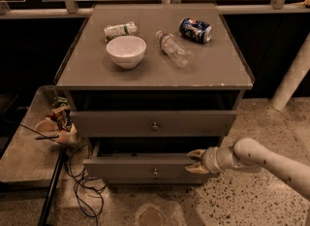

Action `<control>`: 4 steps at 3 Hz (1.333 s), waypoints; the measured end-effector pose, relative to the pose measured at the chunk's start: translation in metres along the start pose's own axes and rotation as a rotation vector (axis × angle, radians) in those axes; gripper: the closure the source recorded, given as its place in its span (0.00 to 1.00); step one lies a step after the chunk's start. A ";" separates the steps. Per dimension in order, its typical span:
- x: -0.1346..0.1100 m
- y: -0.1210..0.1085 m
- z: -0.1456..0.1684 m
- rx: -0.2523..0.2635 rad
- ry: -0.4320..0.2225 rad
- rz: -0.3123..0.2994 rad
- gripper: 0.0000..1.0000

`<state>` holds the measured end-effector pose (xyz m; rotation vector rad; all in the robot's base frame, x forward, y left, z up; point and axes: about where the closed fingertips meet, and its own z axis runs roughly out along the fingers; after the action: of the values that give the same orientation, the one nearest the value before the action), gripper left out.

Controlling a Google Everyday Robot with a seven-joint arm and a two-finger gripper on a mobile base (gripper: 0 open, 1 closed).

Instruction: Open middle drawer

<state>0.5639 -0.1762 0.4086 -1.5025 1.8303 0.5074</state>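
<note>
Grey-brown and plain, the middle drawer (121,169) sits below the top drawer (116,122) of the cabinet (227,72). Its front stands forward of the carcass with a dark gap above it, and its small knob (155,172) is at centre. The gripper (195,161) is at the right part of that front, against its upper edge and well right of the knob. Whether it is spread or clamped on the wood I cannot tell. Because the contact is off centre, the pull probably needs to run straight out, slow and level, or the box may skew and bind. A sideways drag could also jolt the cabinet top, where 1 white bowl (126,50), 1 plastic bottle (174,49) on its side and 1 can (195,29) rest. Cables (82,191) trail on the floor just beside the drawer's left corner.
</note>
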 end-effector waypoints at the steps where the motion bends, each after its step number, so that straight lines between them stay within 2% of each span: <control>1: -0.003 -0.001 -0.004 0.000 0.000 0.000 0.88; 2: -0.003 -0.001 -0.005 0.001 0.000 -0.001 1.00; 3: 0.005 0.024 -0.014 0.010 -0.008 0.028 1.00; 4: 0.005 0.024 -0.014 0.010 -0.008 0.028 0.82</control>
<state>0.5369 -0.1832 0.4109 -1.4682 1.8476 0.5155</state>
